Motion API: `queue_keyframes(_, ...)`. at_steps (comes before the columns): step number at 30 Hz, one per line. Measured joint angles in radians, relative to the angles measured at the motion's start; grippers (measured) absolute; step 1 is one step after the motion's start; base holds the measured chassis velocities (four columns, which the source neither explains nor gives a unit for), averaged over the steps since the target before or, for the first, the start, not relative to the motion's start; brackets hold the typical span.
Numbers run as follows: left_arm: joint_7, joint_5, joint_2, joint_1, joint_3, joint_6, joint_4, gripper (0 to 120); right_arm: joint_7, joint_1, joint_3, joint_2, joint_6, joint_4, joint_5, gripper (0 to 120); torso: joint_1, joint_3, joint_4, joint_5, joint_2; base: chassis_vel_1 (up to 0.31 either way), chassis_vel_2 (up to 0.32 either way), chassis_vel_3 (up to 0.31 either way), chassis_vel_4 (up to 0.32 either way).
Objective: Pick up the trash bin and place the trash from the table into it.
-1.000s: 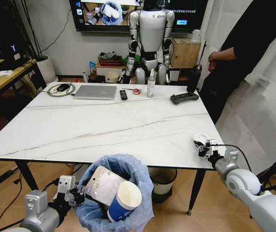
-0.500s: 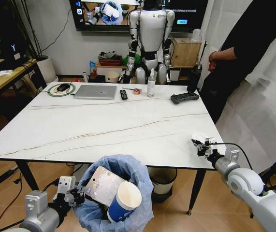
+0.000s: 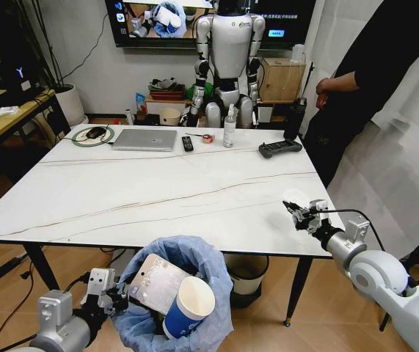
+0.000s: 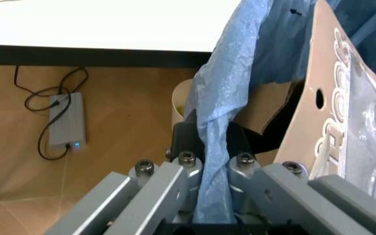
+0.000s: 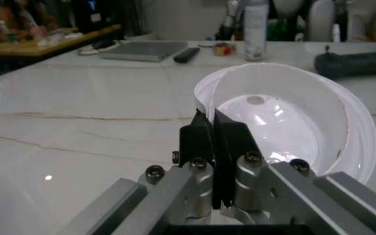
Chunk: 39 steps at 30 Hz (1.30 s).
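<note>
Task looks nearly finished. Left gripper (image 4: 215, 161), jaws clamped on the blue bag at the rim, holds the trash bin (image 3: 176, 290) below the near edge of the surface (image 3: 158, 191). In the bin: a cardboard-backed clear packet (image 3: 152, 282) and a blue-white paper cup (image 3: 191, 302). Right gripper (image 5: 215, 142), jaws closed on the rim of a white plastic bowl (image 5: 293, 122), is at the near right corner of the surface. No other litter visible on the marble; remaining: get this bowl into the bin.
</note>
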State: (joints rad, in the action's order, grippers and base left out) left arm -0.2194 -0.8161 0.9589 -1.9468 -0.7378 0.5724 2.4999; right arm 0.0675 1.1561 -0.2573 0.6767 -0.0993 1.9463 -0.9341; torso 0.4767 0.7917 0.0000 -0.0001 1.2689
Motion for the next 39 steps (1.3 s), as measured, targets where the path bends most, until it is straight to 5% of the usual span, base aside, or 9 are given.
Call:
queue_keyframes(20,-0.014,-0.026,-0.039,0.023,0.008,0.010,0.000,0,0.411,-0.249,0.231,-0.104,0.192,0.096,-0.161,0,0.000,0.000,-0.0001,0.0000,0.000,0.000,0.000,0.000,0.000)
queue_keyframes(28,-0.015,-0.028,-0.049,0.021,0.000,0.012,0.000,0,0.500,-0.501,0.478,-0.018,0.216,0.042,-0.194,0,0.000,0.000,0.0001,0.0000,0.000,0.000,0.000,0.000,0.000)
queue_keyframes(39,-0.016,-0.035,-0.058,0.019,-0.002,0.013,0.000,0,0.562,-0.649,0.655,0.100,0.234,-0.059,-0.227,0,0.000,0.000,0.0001,-0.0001,0.000,0.000,0.000,0.000,0.000)
